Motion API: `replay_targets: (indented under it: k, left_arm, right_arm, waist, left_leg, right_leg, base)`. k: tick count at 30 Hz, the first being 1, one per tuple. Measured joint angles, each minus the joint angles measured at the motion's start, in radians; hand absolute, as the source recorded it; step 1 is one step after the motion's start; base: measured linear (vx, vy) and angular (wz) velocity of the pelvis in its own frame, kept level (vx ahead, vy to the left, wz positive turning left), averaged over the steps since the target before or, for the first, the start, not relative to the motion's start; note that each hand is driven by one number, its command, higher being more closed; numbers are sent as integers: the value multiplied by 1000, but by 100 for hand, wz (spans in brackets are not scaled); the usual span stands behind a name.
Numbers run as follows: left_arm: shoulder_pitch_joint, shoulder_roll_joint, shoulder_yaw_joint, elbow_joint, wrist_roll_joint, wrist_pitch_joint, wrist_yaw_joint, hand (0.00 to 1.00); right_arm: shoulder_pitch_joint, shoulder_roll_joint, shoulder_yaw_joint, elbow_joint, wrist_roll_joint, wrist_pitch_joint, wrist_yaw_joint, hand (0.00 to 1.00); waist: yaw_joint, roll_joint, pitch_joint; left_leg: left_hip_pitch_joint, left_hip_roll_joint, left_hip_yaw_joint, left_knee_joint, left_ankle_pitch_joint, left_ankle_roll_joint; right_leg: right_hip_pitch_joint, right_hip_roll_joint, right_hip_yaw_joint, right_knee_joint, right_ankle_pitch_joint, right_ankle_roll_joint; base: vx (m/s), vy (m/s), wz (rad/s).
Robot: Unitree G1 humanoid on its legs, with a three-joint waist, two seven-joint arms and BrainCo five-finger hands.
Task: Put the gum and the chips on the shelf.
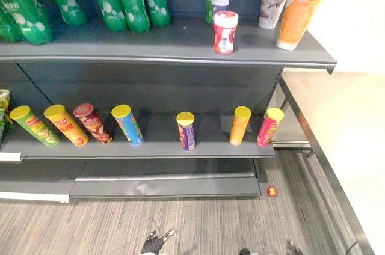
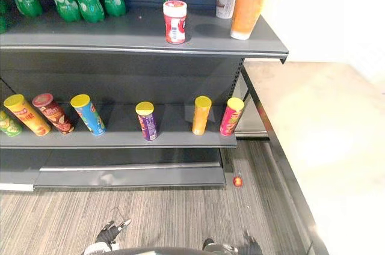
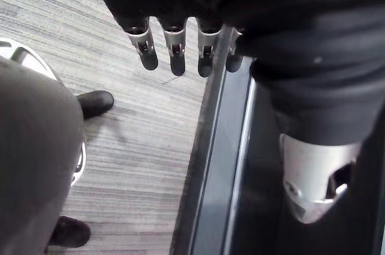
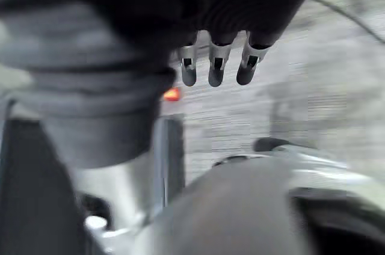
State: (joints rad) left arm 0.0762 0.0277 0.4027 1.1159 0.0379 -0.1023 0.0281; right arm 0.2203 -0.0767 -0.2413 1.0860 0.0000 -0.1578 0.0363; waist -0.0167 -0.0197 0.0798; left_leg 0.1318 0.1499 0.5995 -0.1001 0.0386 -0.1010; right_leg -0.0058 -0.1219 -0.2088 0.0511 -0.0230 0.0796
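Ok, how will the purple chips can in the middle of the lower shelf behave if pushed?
The purple chips can is a tall, narrow tube standing on a small base, so a push up high would probably tip it. Being round, it would likely roll on the lower shelf once down. Its wall looks smooth, so a loose grip may slip.

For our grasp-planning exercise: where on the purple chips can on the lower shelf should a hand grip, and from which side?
Probably its mid-body, from the front: the purple can stands upright on the lower shelf, with open gaps either side for a wrap grasp.
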Motion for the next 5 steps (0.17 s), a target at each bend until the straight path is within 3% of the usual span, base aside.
replay_targets:
  k: [5]
  left_arm:
    - [9,-33,77,13,-38,5,-7,0]
  right_arm:
    - [38,18,-143,35,101,48,-4,0]
  waist:
    - [-4,28,-4]
  left_leg:
    - [30,-3,29,-1,-12,-2]
  right_leg:
    - [18,-3,29,-10,3,6]
  base:
    - [-12,5,-16]
